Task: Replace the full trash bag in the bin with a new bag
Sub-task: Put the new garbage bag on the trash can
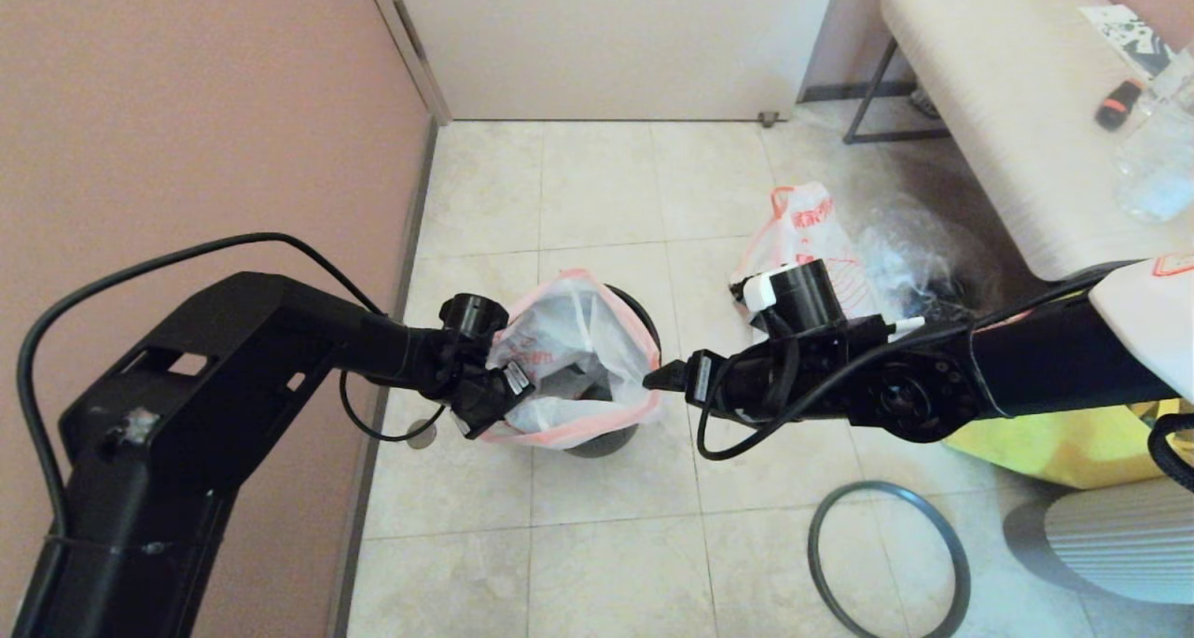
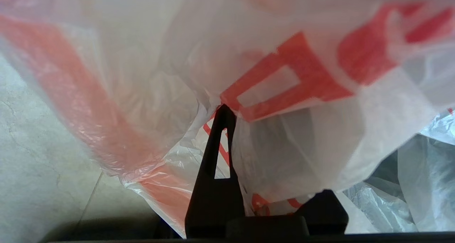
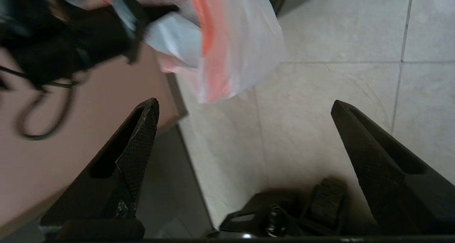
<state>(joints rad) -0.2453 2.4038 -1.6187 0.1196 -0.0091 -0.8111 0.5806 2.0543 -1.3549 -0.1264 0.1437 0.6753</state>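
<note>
Pinching the left edge of the new bag (image 1: 569, 339), the left gripper (image 1: 511, 388) is holding the thin white film at the side of the bin (image 1: 634, 316) nearest the pink wall (image 1: 187, 125); in the left wrist view its fingers (image 2: 219, 143) are pressed together on the plastic, with the pink-red mouth band and orange-red print billowing just past the tips. The bag is sitting inside the small black bucket, its mouth standing open above the rim, not yet folded down over the outside.

Just to the right of that bag, the right gripper (image 1: 658, 377) is hovering at the bin's right edge with its fingers (image 3: 138, 143) spread wide and holding nothing; in the right wrist view the bag's pink-banded edge is hanging ahead of the tips, apart from them, over bare floor tile (image 3: 337, 33).

Behind the right arm's wrist, the full trash bag (image 1: 807, 237) is resting on the floor, loop handles up, well apart from both grippers. Nearer the camera and to the right of the right gripper, the grey ring (image 1: 886, 559) is lying flat on the tiles, separate from the bucket.
</note>
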